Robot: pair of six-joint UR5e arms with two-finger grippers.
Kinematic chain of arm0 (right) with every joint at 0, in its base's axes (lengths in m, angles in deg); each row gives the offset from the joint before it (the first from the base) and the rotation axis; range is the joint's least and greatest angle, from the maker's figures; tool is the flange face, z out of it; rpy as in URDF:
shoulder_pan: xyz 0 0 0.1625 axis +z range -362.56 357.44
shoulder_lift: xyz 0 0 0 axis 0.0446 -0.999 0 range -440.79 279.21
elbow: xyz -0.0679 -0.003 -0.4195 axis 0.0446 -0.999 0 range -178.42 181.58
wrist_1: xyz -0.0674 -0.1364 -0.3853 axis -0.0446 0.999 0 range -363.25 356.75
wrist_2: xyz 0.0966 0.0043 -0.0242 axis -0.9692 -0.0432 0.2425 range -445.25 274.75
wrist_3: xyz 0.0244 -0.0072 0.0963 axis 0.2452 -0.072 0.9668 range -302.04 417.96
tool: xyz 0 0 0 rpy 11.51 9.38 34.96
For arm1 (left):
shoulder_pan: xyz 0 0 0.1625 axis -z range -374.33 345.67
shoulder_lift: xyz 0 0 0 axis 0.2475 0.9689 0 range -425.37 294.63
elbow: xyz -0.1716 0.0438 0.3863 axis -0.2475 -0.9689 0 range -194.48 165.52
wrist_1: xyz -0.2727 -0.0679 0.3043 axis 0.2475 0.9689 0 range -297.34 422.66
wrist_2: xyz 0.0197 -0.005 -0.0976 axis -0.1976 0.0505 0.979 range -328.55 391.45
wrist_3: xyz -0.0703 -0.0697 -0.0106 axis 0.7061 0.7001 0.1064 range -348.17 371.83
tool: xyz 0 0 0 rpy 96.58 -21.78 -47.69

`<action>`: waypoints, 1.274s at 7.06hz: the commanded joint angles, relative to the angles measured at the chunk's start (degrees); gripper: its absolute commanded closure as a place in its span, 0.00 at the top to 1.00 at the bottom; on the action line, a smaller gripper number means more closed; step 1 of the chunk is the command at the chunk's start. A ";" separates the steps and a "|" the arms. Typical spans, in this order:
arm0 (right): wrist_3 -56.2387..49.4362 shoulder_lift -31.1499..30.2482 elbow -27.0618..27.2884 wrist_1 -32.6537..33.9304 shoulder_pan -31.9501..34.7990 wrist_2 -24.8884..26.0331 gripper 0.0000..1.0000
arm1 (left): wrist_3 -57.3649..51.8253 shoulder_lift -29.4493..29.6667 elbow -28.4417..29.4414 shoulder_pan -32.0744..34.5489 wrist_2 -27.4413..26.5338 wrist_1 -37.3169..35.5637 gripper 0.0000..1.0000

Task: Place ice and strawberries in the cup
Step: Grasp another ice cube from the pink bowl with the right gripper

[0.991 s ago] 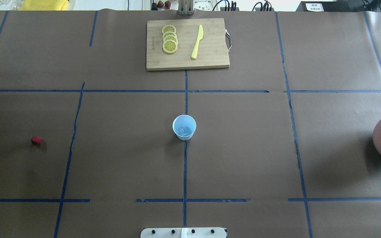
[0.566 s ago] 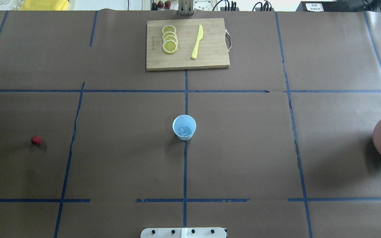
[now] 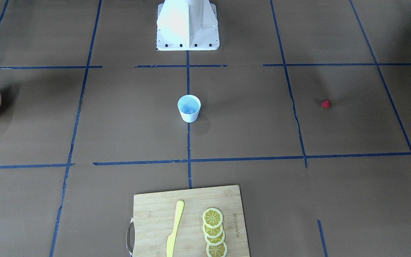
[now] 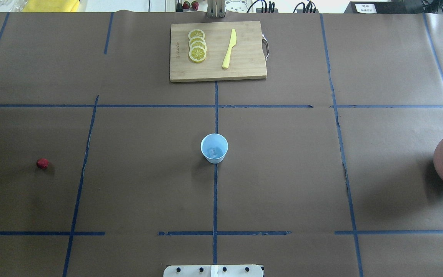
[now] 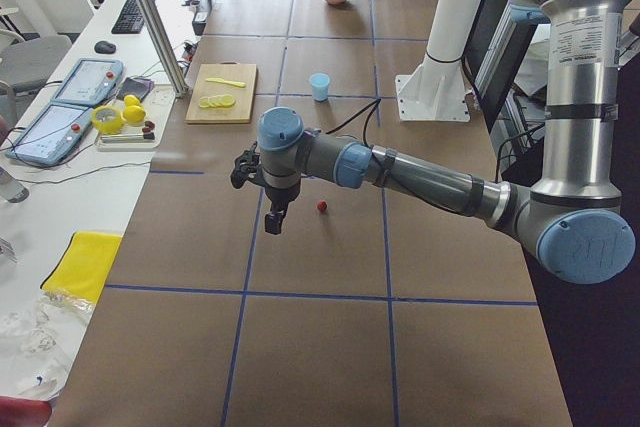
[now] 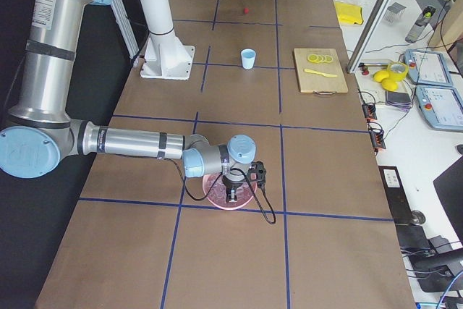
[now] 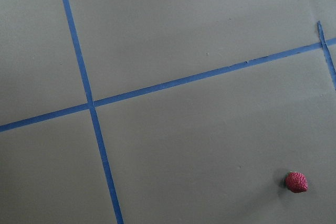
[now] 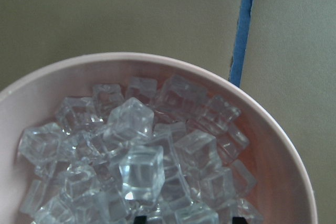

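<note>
A small pale blue tapered cup [image 4: 214, 148] stands upright at the middle of the brown paper-covered table [image 4: 283, 173], with clear ice cubes [image 4: 214, 152] at its bottom. The tiny dark red bumpy strawberry [image 4: 42, 163] lies alone well to the robot's left, and the left claw [image 5: 273, 219] hangs near it. The right claw [image 6: 231, 195] hangs over a round pink bowl [image 8: 283, 145] heaped with more ice. The left claw is empty, but I cannot tell its opening; the right is partly open, holding nothing yet.
</note>
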 commanded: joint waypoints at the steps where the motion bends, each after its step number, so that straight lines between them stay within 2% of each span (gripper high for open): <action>1: 0.00 -0.07 -0.04 0.00 0.03 0.00 0.34 | 0.00 -0.07 -0.08 0.04 0.16 0.00 1.00; 2: -0.09 -0.16 -0.04 0.00 0.12 0.00 0.15 | 0.00 -0.07 -0.08 0.04 0.16 0.00 1.00; 3: -0.26 -0.25 -0.04 0.00 0.21 0.00 0.03 | -0.09 -0.07 -0.08 0.04 0.24 0.09 1.00; 5: -0.35 -0.25 0.31 0.00 1.52 -0.09 0.00 | -0.09 -0.16 -0.25 0.04 0.24 0.09 1.00; 6: -0.35 0.19 1.88 -0.09 4.57 -0.35 0.00 | -0.09 -0.16 -0.25 0.04 0.24 0.09 1.00; 7: 0.52 0.02 6.86 0.43 6.43 -0.70 0.00 | -0.09 -0.16 -0.34 0.04 0.24 0.09 1.00; 8: 6.18 0.02 11.43 0.79 6.45 -1.05 0.00 | -0.09 -0.16 -0.34 0.04 0.24 0.09 1.00; 9: 16.42 0.71 15.30 0.62 6.36 -2.27 0.00 | -0.09 -0.16 -0.34 0.04 0.24 0.09 1.00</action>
